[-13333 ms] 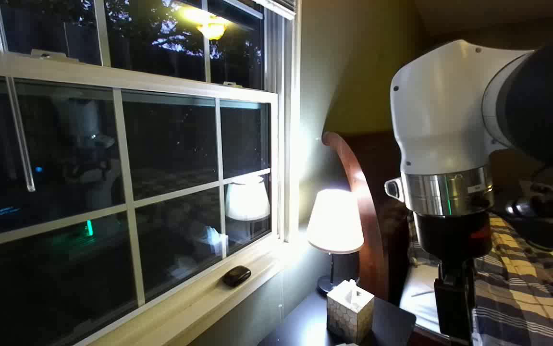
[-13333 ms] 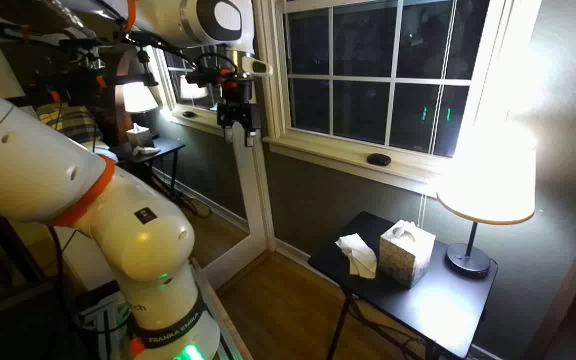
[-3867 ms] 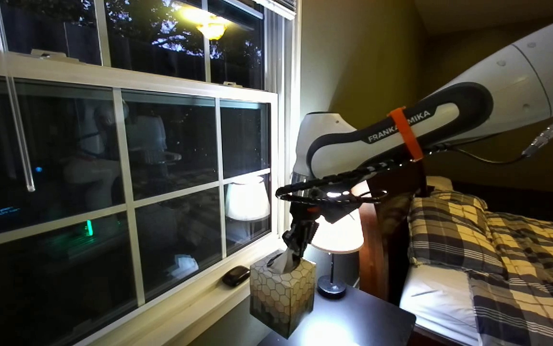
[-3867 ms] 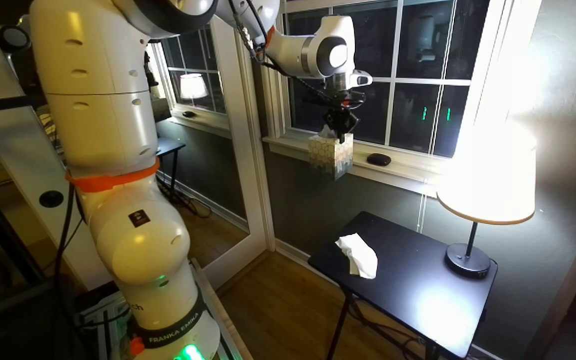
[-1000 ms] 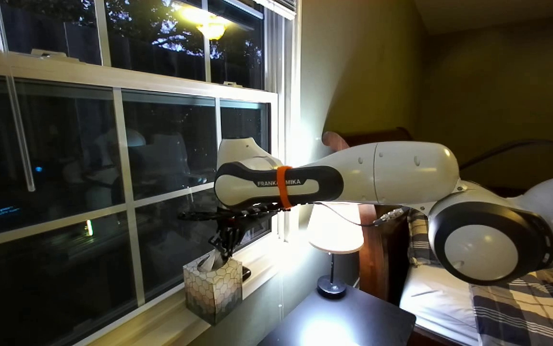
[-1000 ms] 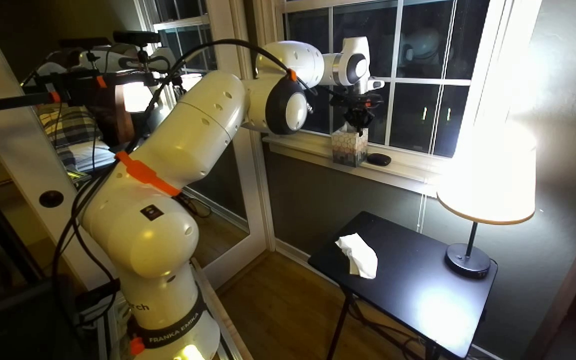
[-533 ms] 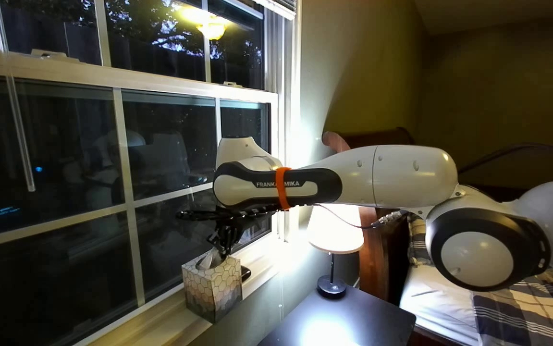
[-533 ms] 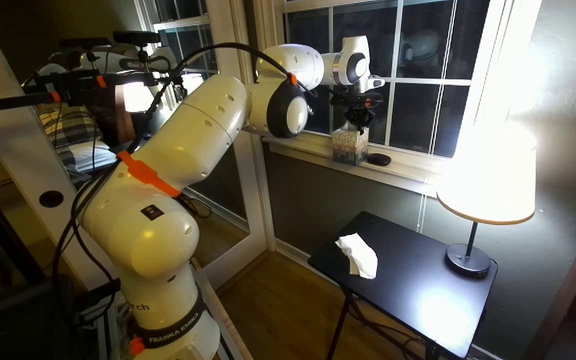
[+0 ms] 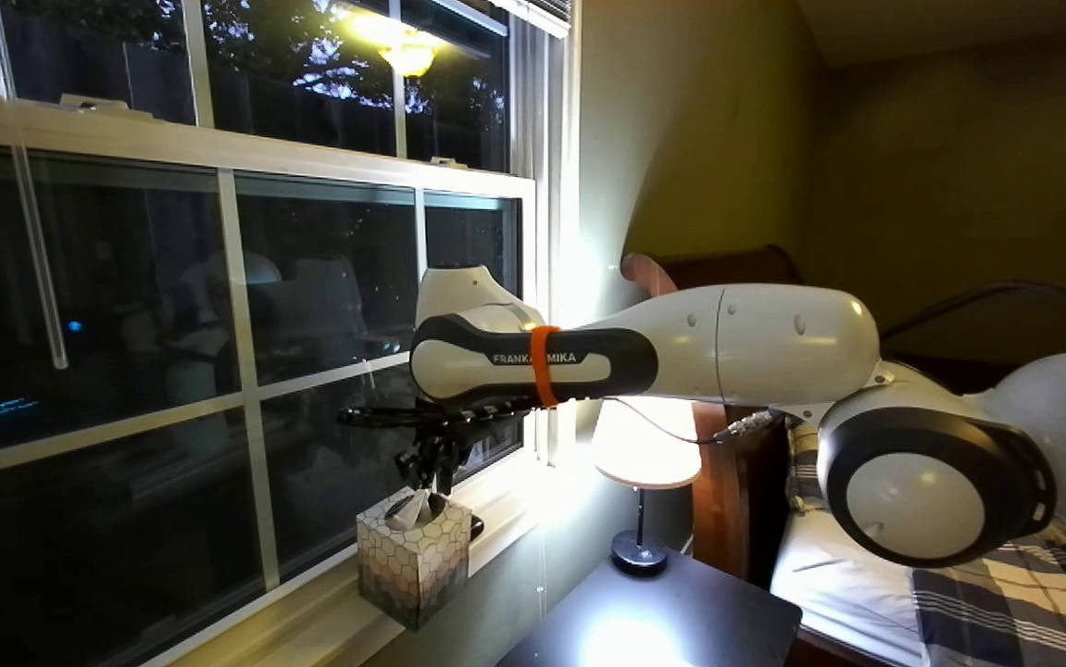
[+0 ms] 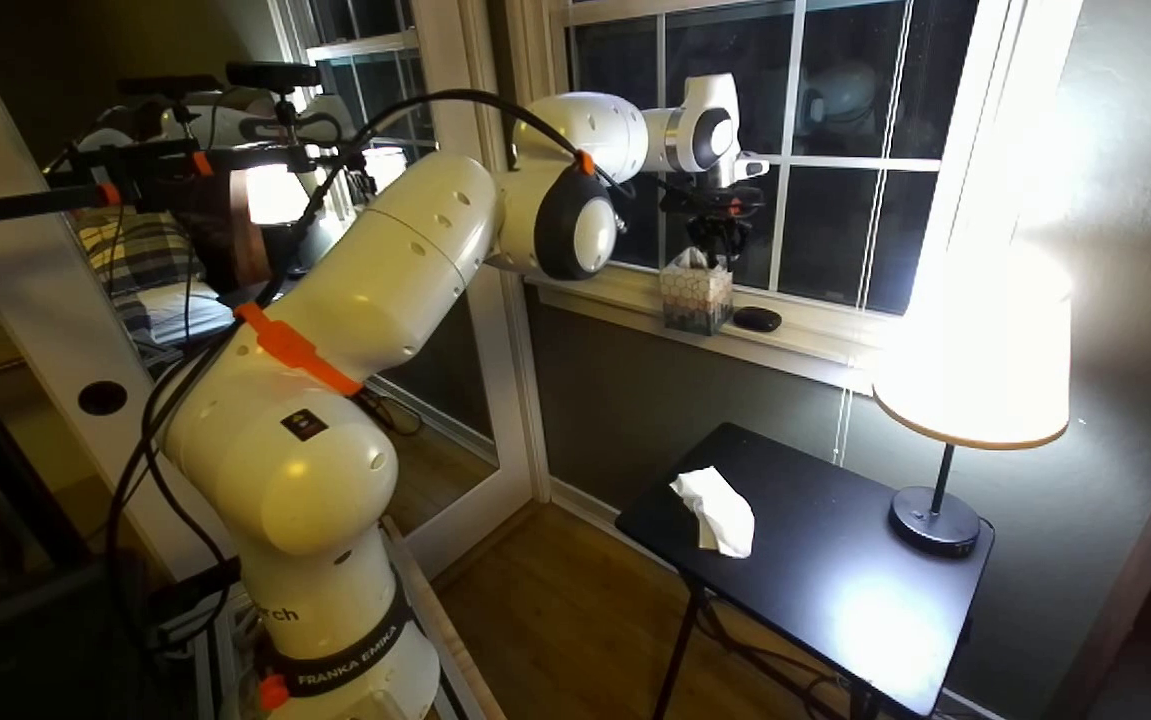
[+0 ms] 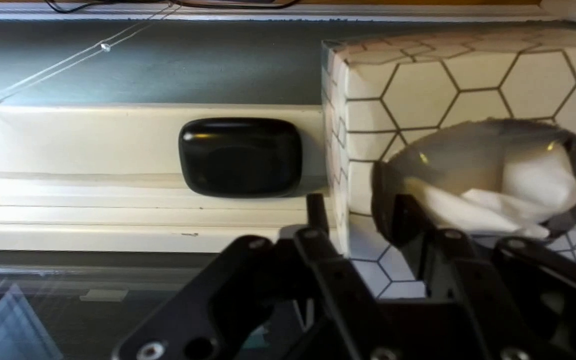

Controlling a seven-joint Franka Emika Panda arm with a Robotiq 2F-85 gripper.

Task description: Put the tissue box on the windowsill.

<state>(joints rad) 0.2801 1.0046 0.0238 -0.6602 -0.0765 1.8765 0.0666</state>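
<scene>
The tissue box [image 9: 412,567], with hexagon-patterned sides and white tissue in its oval top opening, stands upright on the white windowsill [image 10: 815,338]. Its front corner reaches to about the sill's front edge. In the wrist view the gripper [image 11: 363,215] is over the near left part of the box [image 11: 488,95]. Its jaws stand apart: one fingertip is outside the box's side wall, the other inside the opening beside the tissue. Box top shows in the gap between them, with a space on each side of the wall. The box's underside is hidden.
A small black object [image 11: 240,157] lies on the sill close beside the box. Window glass [image 9: 329,463] rises right behind. Below stands a dark side table [image 10: 815,520] bearing a lit lamp [image 10: 975,350] and a crumpled tissue [image 10: 720,510]. Blind cords [image 10: 875,230] hang by the window.
Earlier the box was lifted from the side table and carried to the sill. Within the last half second the gripper has opened and the box has settled slightly lower. The arm has barely moved.
</scene>
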